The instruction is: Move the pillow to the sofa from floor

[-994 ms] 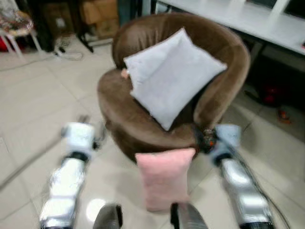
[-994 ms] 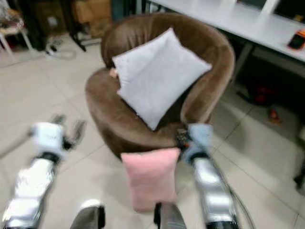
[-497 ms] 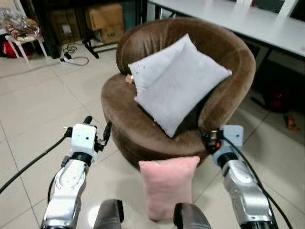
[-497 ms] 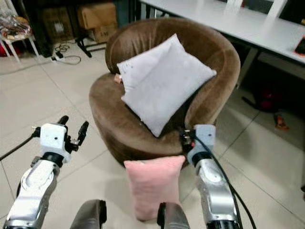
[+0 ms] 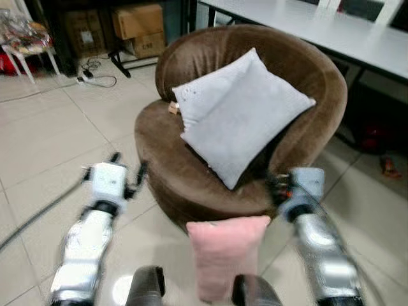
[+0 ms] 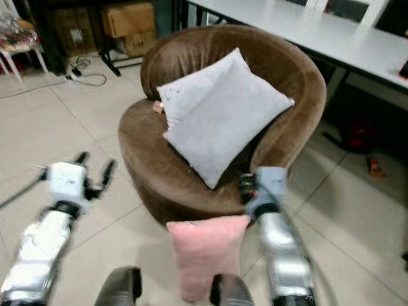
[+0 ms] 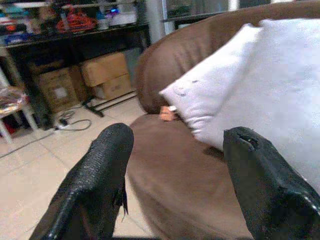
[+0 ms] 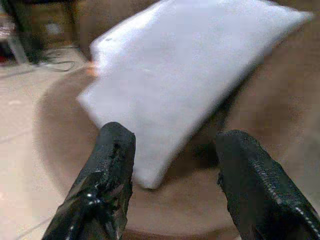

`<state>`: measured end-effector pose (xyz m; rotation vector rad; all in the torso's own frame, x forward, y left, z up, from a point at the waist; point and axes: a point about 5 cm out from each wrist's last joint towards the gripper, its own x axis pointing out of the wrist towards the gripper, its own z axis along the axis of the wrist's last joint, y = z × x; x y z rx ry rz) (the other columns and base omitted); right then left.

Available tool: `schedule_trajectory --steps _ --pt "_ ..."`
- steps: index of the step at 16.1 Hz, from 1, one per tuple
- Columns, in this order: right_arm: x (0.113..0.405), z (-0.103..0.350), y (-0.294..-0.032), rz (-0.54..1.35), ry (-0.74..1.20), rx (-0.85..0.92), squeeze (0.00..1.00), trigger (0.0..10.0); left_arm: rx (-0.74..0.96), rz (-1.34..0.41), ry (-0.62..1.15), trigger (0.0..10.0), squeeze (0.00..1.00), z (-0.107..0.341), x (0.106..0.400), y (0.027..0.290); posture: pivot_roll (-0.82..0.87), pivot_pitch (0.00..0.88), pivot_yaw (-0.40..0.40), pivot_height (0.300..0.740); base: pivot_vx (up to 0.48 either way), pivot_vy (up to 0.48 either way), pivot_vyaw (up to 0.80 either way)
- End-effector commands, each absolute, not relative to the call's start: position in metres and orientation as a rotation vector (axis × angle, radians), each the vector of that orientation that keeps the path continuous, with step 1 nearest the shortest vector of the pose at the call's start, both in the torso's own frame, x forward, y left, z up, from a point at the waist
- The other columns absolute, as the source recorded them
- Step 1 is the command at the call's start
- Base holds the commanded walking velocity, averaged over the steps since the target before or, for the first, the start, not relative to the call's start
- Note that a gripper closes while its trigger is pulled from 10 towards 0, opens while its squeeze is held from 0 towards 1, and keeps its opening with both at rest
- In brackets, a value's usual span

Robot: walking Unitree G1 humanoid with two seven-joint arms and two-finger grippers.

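Observation:
A pink pillow stands on the tiled floor, leaning against the front of a round brown sofa. A pale grey pillow rests on the sofa seat against its back. My left gripper is open, out over the floor left of the sofa and apart from the pink pillow. My right gripper is open at the sofa's front right edge, just above the pink pillow's upper right corner. In the right wrist view its fingers frame the grey pillow. In the left wrist view the fingers frame the seat.
A white table runs along the back right, with a red item on the floor below it. Cardboard boxes and a cable lie behind the sofa at left. Open tiled floor spreads to the left.
The view has shifted slightly and both arms now show motion blur, held at about the same height. Neither pillow has moved.

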<state>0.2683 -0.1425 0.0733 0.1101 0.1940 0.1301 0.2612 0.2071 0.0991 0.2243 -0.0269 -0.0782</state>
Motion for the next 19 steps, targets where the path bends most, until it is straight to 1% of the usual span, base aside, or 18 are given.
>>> schedule_trajectory --steps 1,6,8,10,15,16,19 --pt "0.2674 0.0745 -0.1549 0.098 0.193 0.092 0.00 10.0 0.215 -0.106 -0.035 10.0 0.00 0.0995 0.2626 0.1991 -0.01 0.000 -0.054 0.625 0.300 0.000 0.00" --pt "0.2672 0.0743 -0.1548 0.093 0.192 0.102 0.00 10.0 0.217 -0.108 -0.034 10.0 0.00 0.0999 0.2632 0.1994 -0.01 0.000 -0.050 0.625 0.298 0.000 0.00" --pt "0.2669 0.0728 -0.1541 0.094 0.203 0.112 0.00 10.0 0.223 -0.100 -0.021 10.0 0.00 0.0983 0.2628 0.1994 0.00 0.000 -0.050 0.620 0.000 0.000 0.00" --pt "0.2671 0.0720 -0.1563 0.086 0.205 0.120 0.00 10.0 0.264 -0.107 -0.010 10.0 0.00 0.0961 0.2596 0.2004 0.00 0.000 -0.056 0.595 0.000 0.000 0.00" --pt "0.2680 0.0726 -0.1574 0.074 0.197 0.124 0.00 10.0 0.283 -0.084 -0.028 10.0 0.00 0.0988 0.2594 0.2028 0.00 0.000 -0.073 0.555 0.000 0.000 0.00" --pt "0.2692 0.0736 -0.1568 0.084 0.196 0.122 0.00 10.0 0.288 -0.073 -0.031 10.0 0.00 0.0992 0.2592 0.2033 0.00 0.002 -0.081 0.540 0.000 0.000 0.00" --pt "0.2701 0.0737 -0.1593 0.088 0.201 0.108 0.00 10.0 0.280 -0.054 -0.028 10.0 0.00 0.0974 0.2565 0.2030 0.00 0.004 -0.089 0.515 0.000 0.000 0.00"
